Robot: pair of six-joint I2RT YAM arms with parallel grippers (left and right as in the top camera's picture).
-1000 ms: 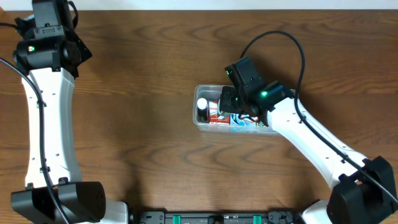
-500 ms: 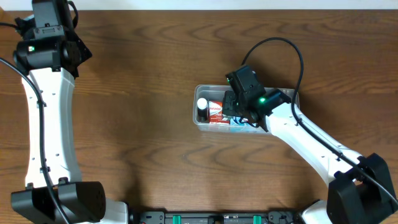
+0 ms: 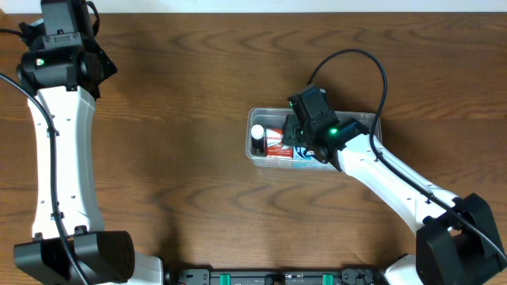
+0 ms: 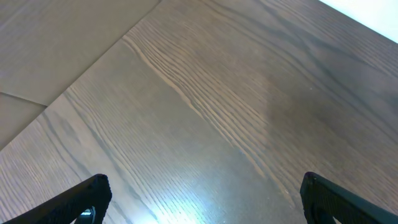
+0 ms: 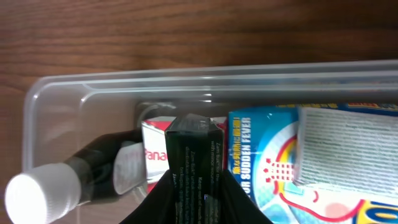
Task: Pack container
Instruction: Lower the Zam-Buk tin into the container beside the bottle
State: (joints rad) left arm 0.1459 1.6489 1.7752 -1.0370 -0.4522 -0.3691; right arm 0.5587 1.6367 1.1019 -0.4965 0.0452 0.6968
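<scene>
The clear container (image 3: 255, 158) (image 5: 186, 78) lies right of the table's middle. Inside it are a dark bottle with a white cap (image 3: 257, 133) (image 5: 43, 186), a red and white box (image 3: 275, 142) (image 5: 154, 140) and a blue box (image 5: 311, 155). My right gripper (image 3: 299, 133) (image 5: 193, 196) hangs over the container, shut on a narrow dark box (image 5: 194, 155) that it holds above the red and white box. My left gripper (image 4: 202, 199) stands open over bare wood at the far left; its arm (image 3: 59, 63) shows in the overhead view.
Brown wooden table (image 3: 174, 119) all round the container. The right arm's black cable (image 3: 372, 63) loops above the container's far side. A pale strip of floor shows past the table's edge (image 4: 37, 56) in the left wrist view.
My right gripper has moved a little to the right and down into the container with the dark box. The left arm has not moved.
</scene>
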